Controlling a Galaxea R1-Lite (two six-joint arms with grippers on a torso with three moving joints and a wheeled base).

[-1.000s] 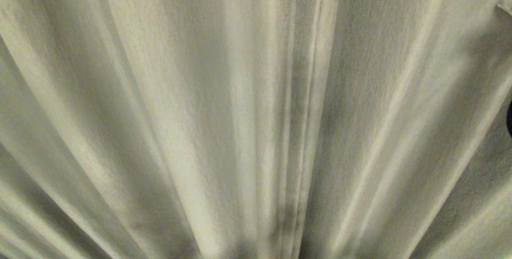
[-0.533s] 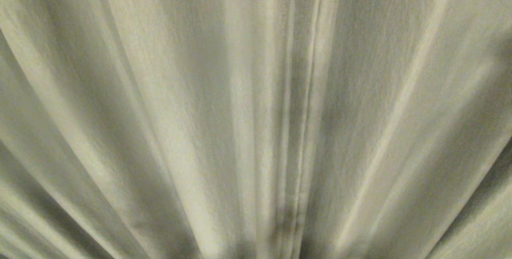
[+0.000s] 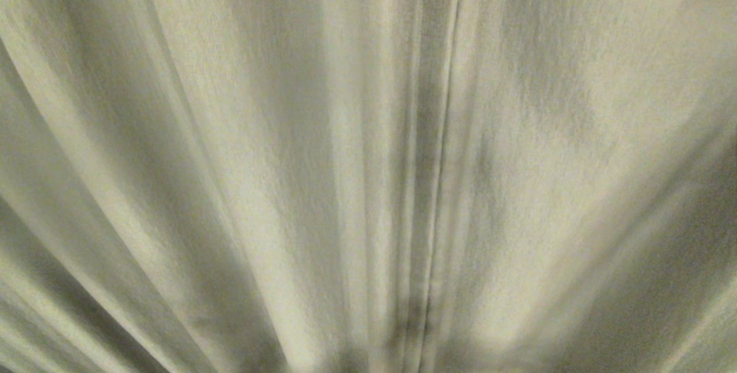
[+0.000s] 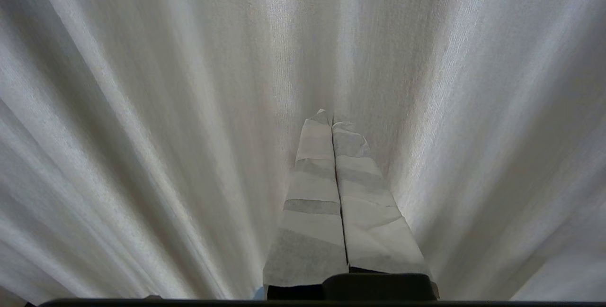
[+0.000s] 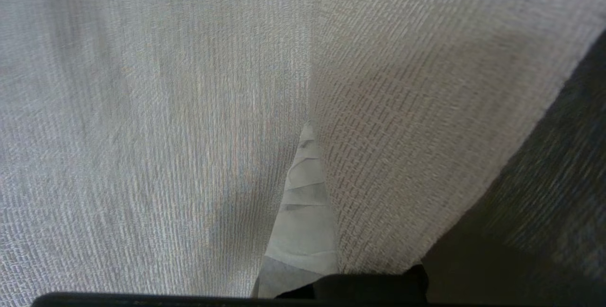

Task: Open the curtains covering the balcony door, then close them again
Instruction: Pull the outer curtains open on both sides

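Two hemmed edges of the curtains [image 3: 429,189] meet dead ahead, filling the view, and the soft, light, slippery cloth is probably best pinched along that hem, while the left gripper [image 4: 332,122] and right gripper [image 5: 307,131] press in with fingers clenched empty.

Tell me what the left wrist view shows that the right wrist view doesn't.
Left wrist view only: the left end effector in full, both taped fingers pressed together, tips against the curtains, fabric hanging in even pleats.

Right wrist view only: the right end effector mostly hidden, a fold of coarse-weave fabric draped over one side, one taped finger showing, a dark shadowed area beside it.

Both: pale curtain fabric filling the picture; no balcony door visible.
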